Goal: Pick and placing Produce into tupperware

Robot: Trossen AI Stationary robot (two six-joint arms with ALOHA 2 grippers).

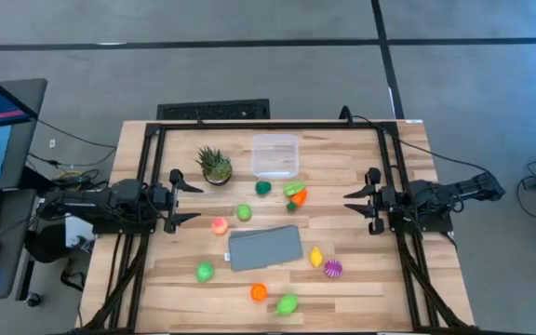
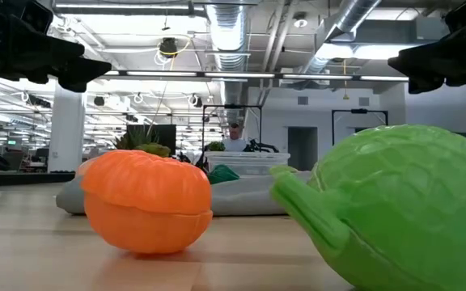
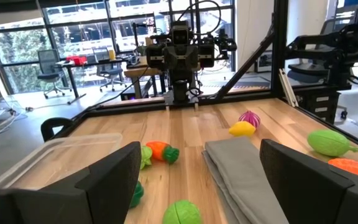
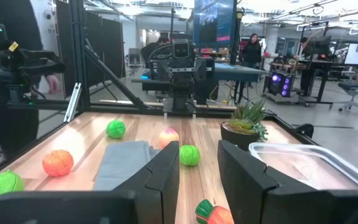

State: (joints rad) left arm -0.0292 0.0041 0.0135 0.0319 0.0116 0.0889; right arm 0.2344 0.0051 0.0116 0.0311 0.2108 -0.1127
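Left gripper: I see my left gripper (image 1: pixel 194 197) at the left edge of the table, its fingers spread apart with nothing between them. In its wrist view the two dark fingers (image 3: pixel 110 180) frame the table ahead.
Right gripper: my right gripper (image 1: pixel 350 201) sits at the right edge of the table, fingers partly open and holding nothing. Its fingers (image 4: pixel 160 180) show with a clear gap between them in its own wrist view.
Tupperware: the clear tupperware (image 1: pixel 275 155) stands at the far middle of the table, just beside the potted plant (image 1: pixel 215 165). I see nothing inside it.
Produce near the tub: a dark green piece (image 1: pixel 263 187) and an orange-and-green piece (image 1: pixel 296 194) lie just in front of the tupperware, apart from it.
Produce mid-table: a light green piece (image 1: pixel 244 212) and a pink piece (image 1: pixel 219 224) lie between the plant and the grey cloth (image 1: pixel 264 247).
Produce right of the cloth: a yellow piece (image 1: pixel 316 257) and the spiky purple piece (image 1: pixel 332 269) lie near each other.
Produce at the near edge: a green piece (image 1: pixel 205 272), an orange piece (image 1: pixel 259 292) and a larger green piece (image 1: pixel 288 303) lie in front of the cloth; the last two fill my low view, orange (image 2: pixel 146 200) and green (image 2: pixel 395 210).
Grey cloth: it lies flat in the middle of the table, nothing on it.
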